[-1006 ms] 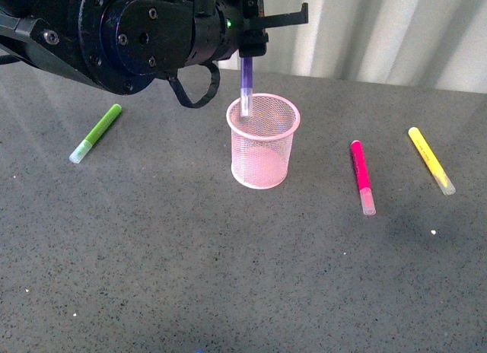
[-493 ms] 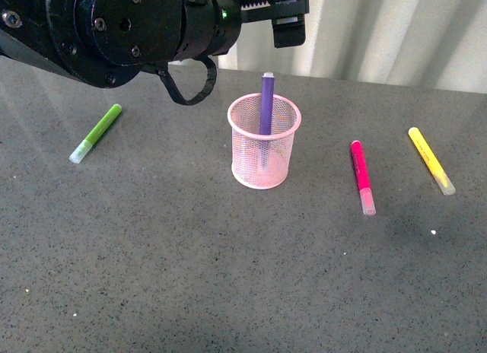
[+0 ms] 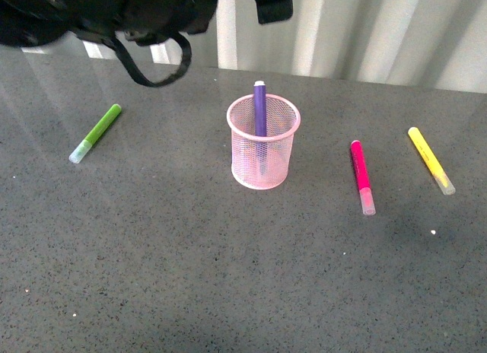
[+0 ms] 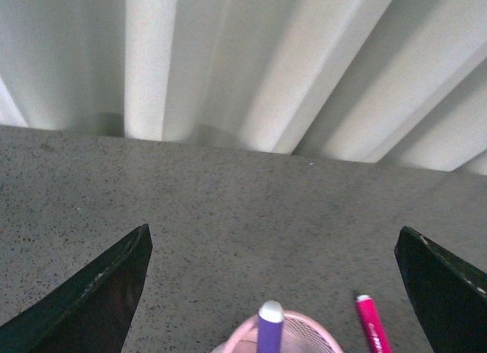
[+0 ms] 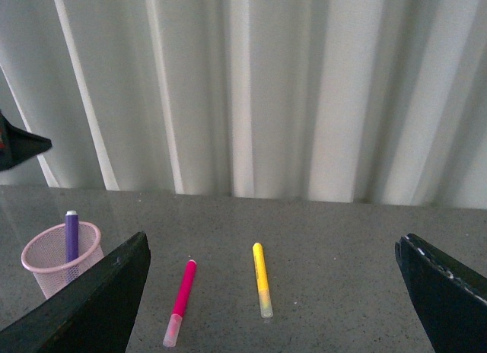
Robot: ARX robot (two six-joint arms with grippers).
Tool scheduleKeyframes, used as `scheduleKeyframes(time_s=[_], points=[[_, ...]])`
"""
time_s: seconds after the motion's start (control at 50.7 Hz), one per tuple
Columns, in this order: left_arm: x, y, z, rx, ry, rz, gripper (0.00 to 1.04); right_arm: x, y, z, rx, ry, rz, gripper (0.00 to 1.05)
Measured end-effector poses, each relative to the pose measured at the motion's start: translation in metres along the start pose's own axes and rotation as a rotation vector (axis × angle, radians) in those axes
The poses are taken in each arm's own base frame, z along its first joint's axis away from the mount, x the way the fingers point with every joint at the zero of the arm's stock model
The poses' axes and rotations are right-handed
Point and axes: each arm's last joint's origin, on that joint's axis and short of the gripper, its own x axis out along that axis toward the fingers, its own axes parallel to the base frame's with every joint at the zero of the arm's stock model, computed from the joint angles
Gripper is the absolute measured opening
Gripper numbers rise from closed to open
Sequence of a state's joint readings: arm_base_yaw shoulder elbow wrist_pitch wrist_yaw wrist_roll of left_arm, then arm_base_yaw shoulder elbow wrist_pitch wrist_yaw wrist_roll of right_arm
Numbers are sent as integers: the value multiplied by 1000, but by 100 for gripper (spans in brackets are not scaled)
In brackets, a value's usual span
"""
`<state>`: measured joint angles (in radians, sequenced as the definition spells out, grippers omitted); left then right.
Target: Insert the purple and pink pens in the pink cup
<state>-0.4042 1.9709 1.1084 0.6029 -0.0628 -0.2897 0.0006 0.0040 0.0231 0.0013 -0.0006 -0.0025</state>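
Observation:
The pink cup (image 3: 263,161) stands upright mid-table. The purple pen (image 3: 260,108) stands inside it, its end above the rim. The pink pen (image 3: 361,174) lies flat on the table to the cup's right. My left gripper (image 3: 268,1) is open and empty, high above the cup; in the left wrist view it (image 4: 272,231) frames the purple pen (image 4: 269,330), the cup rim (image 4: 236,339) and the pink pen (image 4: 370,326). My right gripper (image 5: 272,237) is open and empty, raised off the table; its view shows the cup (image 5: 53,263), purple pen (image 5: 71,233) and pink pen (image 5: 181,296).
A lime-green marker (image 3: 97,132) lies at the left of the table. A yellow marker (image 3: 430,159) lies at the far right and shows in the right wrist view (image 5: 262,281). A white corrugated wall (image 3: 380,33) stands behind the table.
My left gripper let go of the purple pen, which dropped into the pink cup. The gripper then rose up and away from the cup.

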Motion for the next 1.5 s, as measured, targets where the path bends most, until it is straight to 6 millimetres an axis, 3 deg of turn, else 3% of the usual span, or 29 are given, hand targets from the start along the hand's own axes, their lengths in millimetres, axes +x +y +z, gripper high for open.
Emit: scheduleKeyframes(time_s=[0.059,0.217,0.335,0.394,0.473,0.592,0.907,1.144,1.499], points=[[-15,3,12,-19,-11,-35,98,0,0,0,0,0,0,98],[-84,30,61,-63,-70,-85,98,0,0,0,0,0,0,98],[-123,64,78,-97,-121,-39,98,0,0,0,0,0,0,98],[-134,77,78,-38,-214,88,90,0,0,0,0,0,0,98],[-160,98,66,78,-314,234,76,0,0,0,0,0,0,98],[-190,104,40,162,-322,303,56,0,0,0,0,0,-2,98],[-227,99,-7,208,-294,298,4,0,0,0,0,0,-2,98],[-252,95,-32,216,-295,299,4,0,0,0,0,0,0,98],[-274,91,-50,216,-295,300,4,0,0,0,0,0,0,98]])
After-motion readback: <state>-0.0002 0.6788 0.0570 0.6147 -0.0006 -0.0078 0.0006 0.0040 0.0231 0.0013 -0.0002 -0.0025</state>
